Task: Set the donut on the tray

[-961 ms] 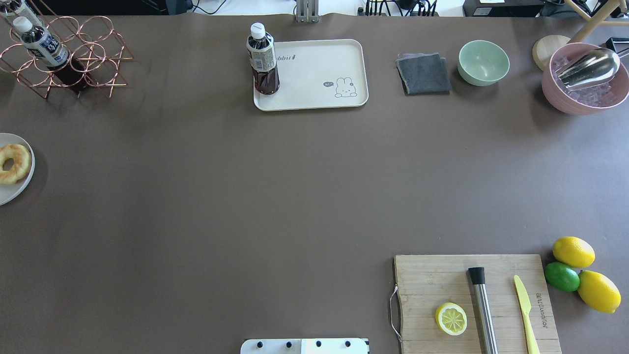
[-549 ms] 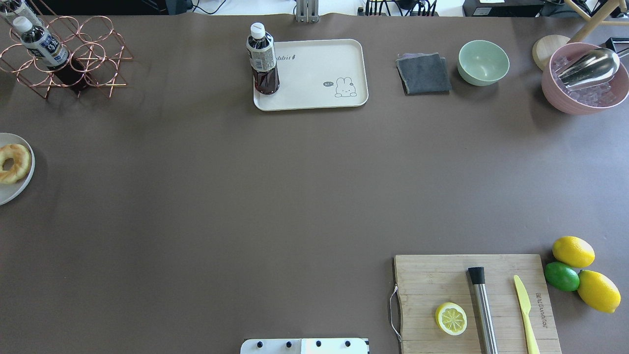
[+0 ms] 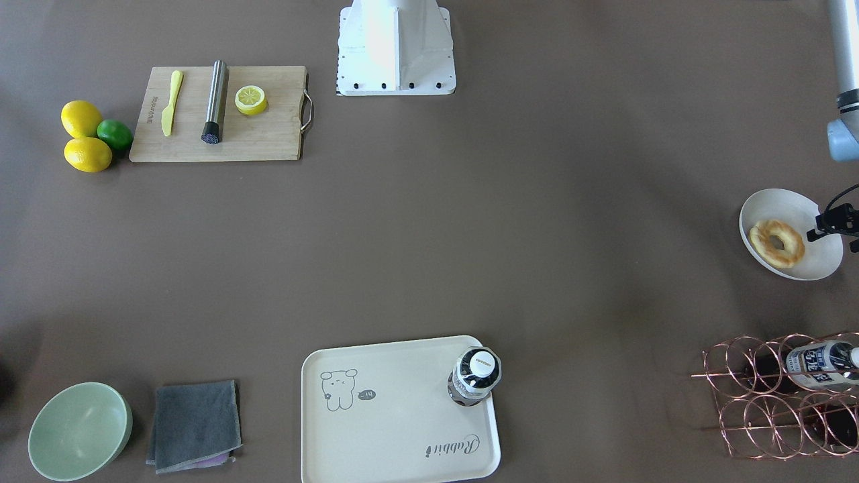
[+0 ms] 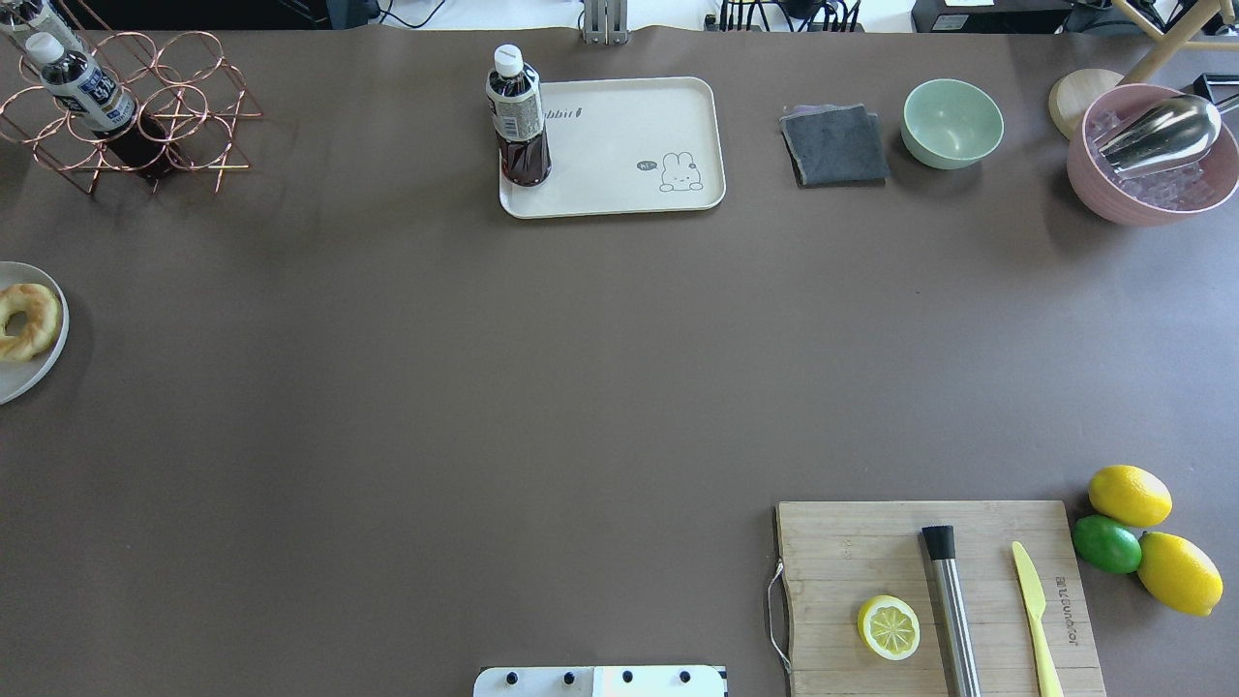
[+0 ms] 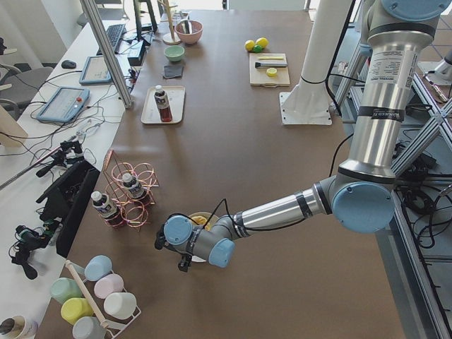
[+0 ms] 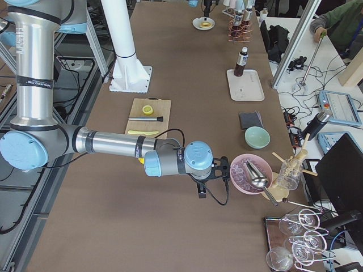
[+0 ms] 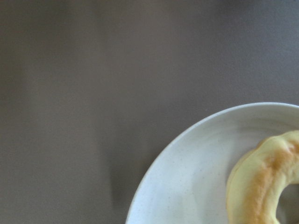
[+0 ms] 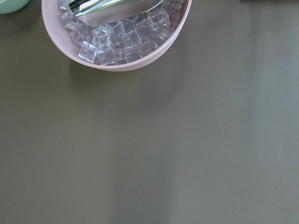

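Golden-yellow and smooth, the donut (image 3: 776, 243) lies flat on a round white plate (image 3: 772, 201) at the far left end of the bench, hole facing up. The cream tray (image 4: 619, 194) sits well apart from it, at the far edge near the bench's middle, with a dark bottle (image 4: 517, 121) standing on its left side and bare surface to the right of that.

Your left gripper (image 5: 185, 264) hangs over the plate's outer edge. Its wrist camera catches only the rim and one arc of the donut in its lower right corner, so the donut seems to lie off to one side of the gripper, toward the bench's middle, not beneath it. The gripper is set fully open.

The right gripper (image 6: 201, 191) is away at the right end beside a pink bowl of ice (image 8: 112, 42); it is fully open too. The left arm is plainly the nearer one, and it likely needs to centre over one side of the ring before descending.
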